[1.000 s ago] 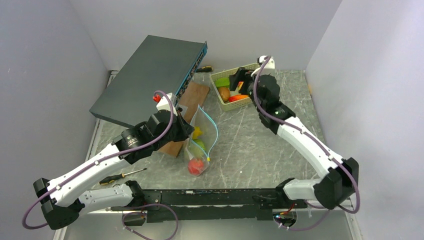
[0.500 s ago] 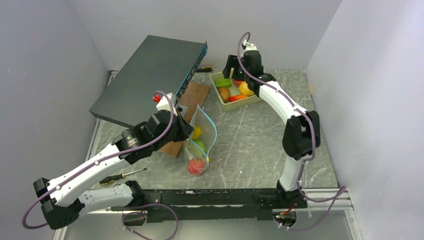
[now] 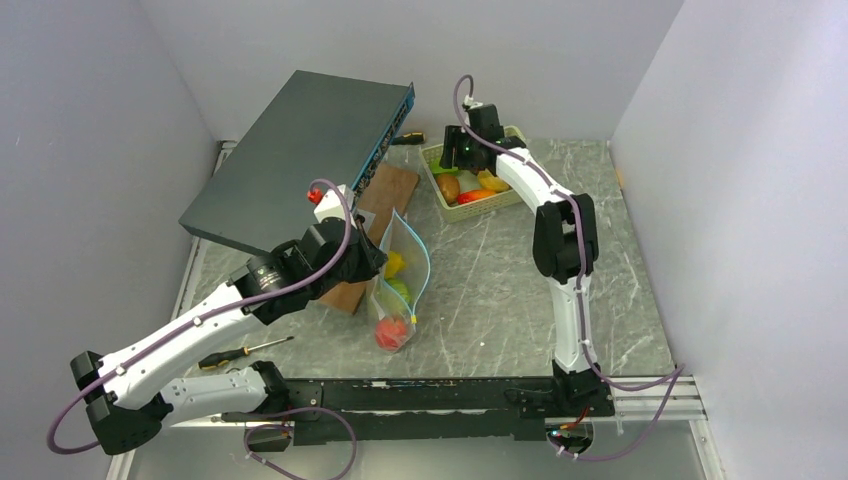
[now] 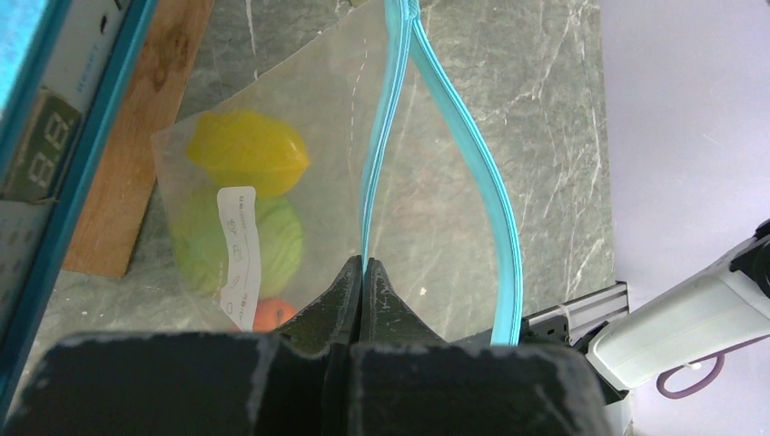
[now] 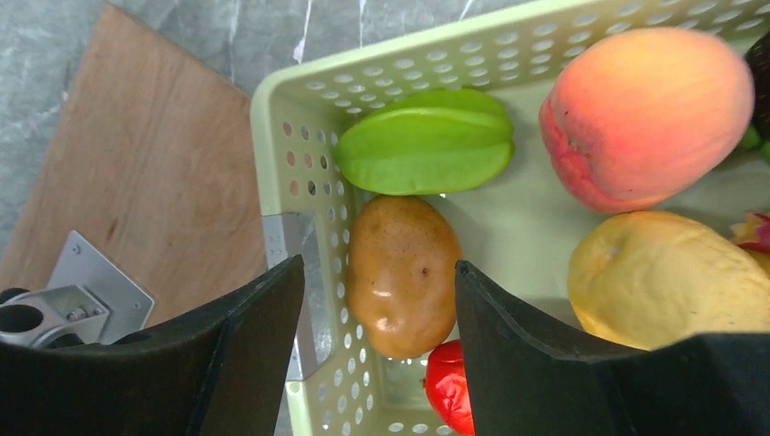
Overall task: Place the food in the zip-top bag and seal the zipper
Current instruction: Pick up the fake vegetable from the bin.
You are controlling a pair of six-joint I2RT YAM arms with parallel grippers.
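Grey marbled tabletop (image 3: 500, 290) carries the zip-top bag (image 3: 400, 275), which lies just beside a wooden board (image 3: 385, 190) with its long axis running from the far side toward the arm bases. Its mouth faces right, and the zipper (image 4: 380, 136) gapes in a wide teal loop. The left end effector (image 4: 363, 272) is pressed together, pinching one lip of that strip. Inside the bag sit a yellow fruit (image 4: 245, 153), a light green one (image 4: 272, 241) and a red one (image 3: 393, 332). The right end effector (image 5: 377, 268) is spread over the far-left part of the pale green basket (image 5: 272, 118), its fingers straddling a brown potato (image 5: 402, 272); whether they touch it I cannot tell. A second ago this arm was raised high at the right; now it reaches lower, its wrist farther left over the basket. The bag and the left arm have not shifted.
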